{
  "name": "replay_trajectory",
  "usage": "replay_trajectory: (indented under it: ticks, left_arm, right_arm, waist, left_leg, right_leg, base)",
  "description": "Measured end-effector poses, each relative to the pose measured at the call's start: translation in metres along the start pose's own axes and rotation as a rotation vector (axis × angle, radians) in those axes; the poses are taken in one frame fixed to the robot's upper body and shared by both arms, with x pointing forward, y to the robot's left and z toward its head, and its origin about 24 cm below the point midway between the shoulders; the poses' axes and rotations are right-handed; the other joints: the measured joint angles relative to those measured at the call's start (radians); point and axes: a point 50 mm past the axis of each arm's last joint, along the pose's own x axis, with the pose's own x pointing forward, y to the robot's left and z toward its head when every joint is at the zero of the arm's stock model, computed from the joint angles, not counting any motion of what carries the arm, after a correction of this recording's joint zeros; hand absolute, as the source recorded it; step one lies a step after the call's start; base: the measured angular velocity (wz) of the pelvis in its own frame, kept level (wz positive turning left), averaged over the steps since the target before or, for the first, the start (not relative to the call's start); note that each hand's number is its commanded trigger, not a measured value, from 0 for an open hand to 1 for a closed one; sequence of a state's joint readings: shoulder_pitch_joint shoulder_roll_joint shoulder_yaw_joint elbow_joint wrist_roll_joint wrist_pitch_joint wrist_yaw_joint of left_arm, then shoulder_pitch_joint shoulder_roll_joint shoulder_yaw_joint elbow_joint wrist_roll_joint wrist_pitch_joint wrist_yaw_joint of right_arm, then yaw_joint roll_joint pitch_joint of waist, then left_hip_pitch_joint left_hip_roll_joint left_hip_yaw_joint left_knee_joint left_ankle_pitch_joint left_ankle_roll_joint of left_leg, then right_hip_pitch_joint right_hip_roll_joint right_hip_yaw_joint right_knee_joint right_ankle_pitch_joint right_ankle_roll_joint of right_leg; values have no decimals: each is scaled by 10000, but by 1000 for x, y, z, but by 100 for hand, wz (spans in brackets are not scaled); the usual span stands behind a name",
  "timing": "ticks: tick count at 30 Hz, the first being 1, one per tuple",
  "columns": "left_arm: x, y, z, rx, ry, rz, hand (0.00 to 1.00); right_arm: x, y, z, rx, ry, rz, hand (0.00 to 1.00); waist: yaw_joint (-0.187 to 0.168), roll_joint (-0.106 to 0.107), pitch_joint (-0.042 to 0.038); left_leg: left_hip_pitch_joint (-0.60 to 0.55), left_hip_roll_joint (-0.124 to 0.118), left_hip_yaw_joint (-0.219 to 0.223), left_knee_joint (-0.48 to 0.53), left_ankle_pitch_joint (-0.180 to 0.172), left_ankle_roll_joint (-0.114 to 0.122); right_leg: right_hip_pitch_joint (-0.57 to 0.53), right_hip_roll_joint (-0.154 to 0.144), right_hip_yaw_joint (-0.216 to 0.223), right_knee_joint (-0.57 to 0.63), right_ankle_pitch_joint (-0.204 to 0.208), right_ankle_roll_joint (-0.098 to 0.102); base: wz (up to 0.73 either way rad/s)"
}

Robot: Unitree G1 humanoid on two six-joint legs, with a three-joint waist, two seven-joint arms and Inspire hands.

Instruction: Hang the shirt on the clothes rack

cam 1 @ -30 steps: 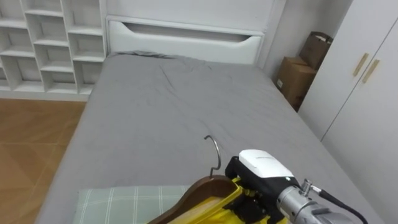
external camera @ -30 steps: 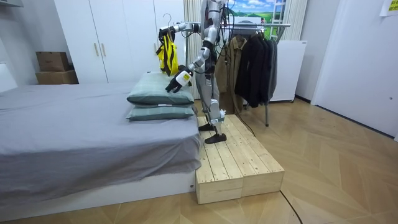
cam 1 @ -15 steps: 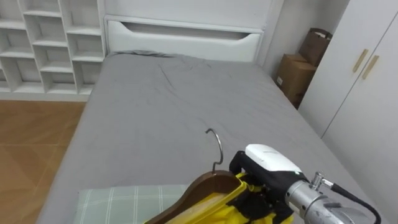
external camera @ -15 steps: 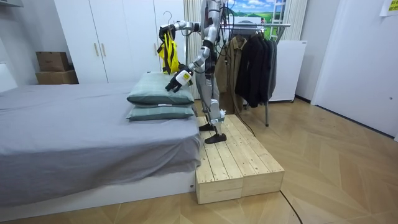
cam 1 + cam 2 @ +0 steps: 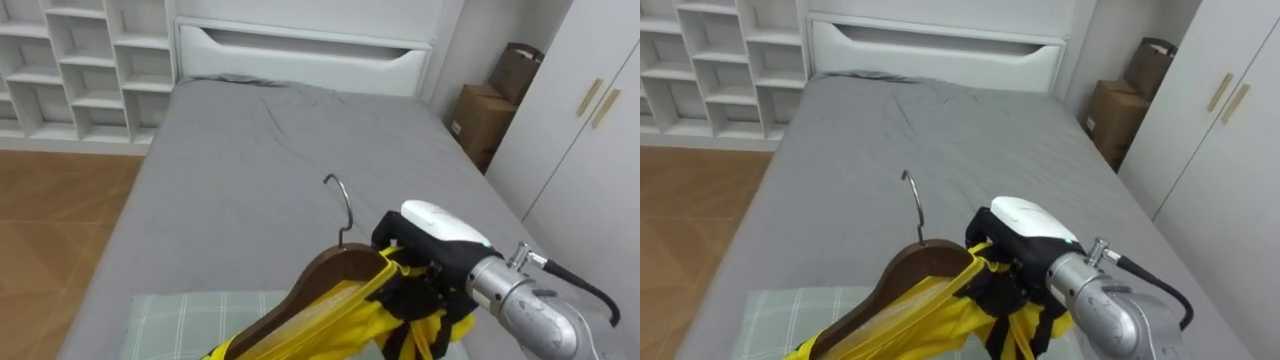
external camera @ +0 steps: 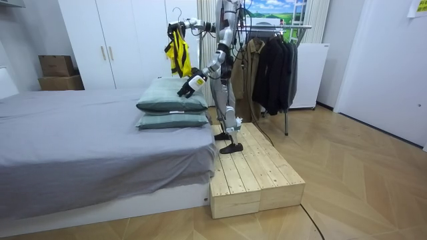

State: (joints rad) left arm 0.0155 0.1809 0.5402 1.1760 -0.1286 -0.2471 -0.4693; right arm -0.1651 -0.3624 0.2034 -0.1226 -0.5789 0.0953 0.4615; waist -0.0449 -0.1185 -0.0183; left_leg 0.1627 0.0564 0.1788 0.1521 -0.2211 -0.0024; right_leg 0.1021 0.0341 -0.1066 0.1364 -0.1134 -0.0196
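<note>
A brown wooden hanger (image 5: 322, 284) with a metal hook (image 5: 342, 208) carries a yellow garment (image 5: 330, 336). My right hand (image 5: 432, 262) comes in from the lower right and is shut on the hanger's shoulder and the yellow cloth. In the room view the hanger and garment (image 6: 177, 51) are held at chest level, over the pillows. My left hand (image 6: 189, 85) hangs lower, just above the top pillow. I stand on a wooden platform (image 6: 257, 175) beside the bed, facing the bed.
A grey bed (image 5: 280, 150) stretches ahead, with a green plaid pillow (image 5: 190, 318) below the hanger. A white wardrobe (image 5: 592, 130) and cardboard boxes (image 5: 486, 118) stand at the right, white shelves (image 5: 80, 70) at the left. Behind me a clothes rack (image 6: 288, 27) holds dark clothes (image 6: 270, 67).
My right hand has raised the hanger with the yellow garment higher. The left hand has stayed above the pillow.
</note>
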Motion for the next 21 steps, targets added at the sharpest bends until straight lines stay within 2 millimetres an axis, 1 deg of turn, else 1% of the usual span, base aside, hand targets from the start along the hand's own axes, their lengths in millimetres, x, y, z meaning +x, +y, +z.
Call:
replay_trajectory:
  ticks: [5,21]
  left_arm:
    - [-1,0,0,-214,-83,-64,0]
    - [-1,0,-2,-426,-81,-130,0]
  right_arm:
    - [-1,-1,-4,353,213,58,100]
    - [-2,-2,-9,742,480,120,100]
  waist:
    - [-21,-43,-24]
    - [30,-36,-23]
  left_leg:
    - [-8,-1,3,-1,0,0]
    - [46,-1,-16,29,1,0]
  right_leg:
    - [-5,-1,-22,3,1,-2]
    - [45,-1,-5,20,1,-1]
  base:
    - [0]
    - [0]
